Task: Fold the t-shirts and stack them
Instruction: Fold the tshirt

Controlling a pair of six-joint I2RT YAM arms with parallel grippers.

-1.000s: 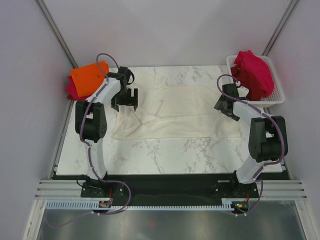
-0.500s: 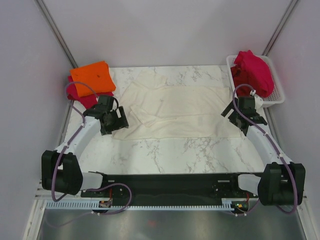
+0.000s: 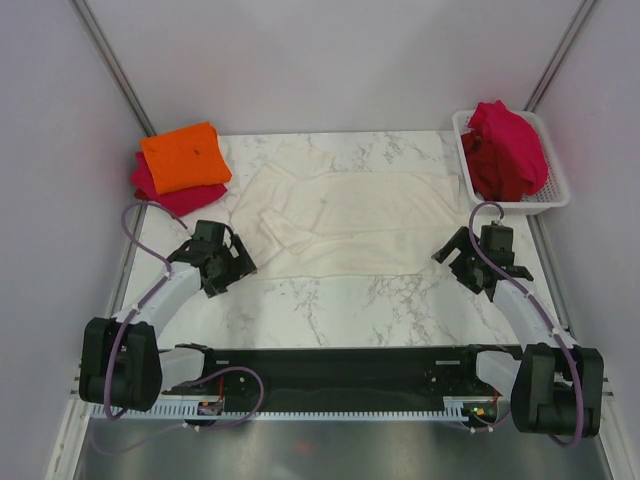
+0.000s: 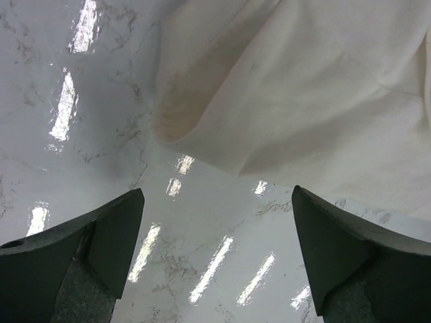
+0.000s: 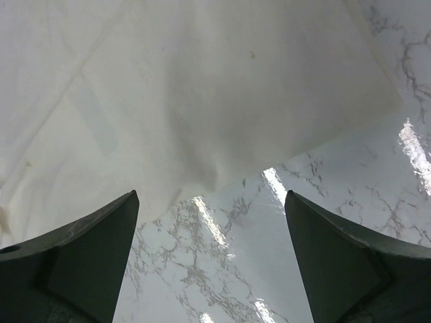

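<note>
Retreat to the near hem of the cream t-shirt (image 3: 350,215) left us with left pincer (image 3: 236,272) and right pincer (image 3: 452,268) both spread and empty, so we expected a hem grab.

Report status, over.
Left gripper and right gripper open, empty. Cream t-shirt spread out, left end rumpled. Orange-red stack and basket well aside.
</note>
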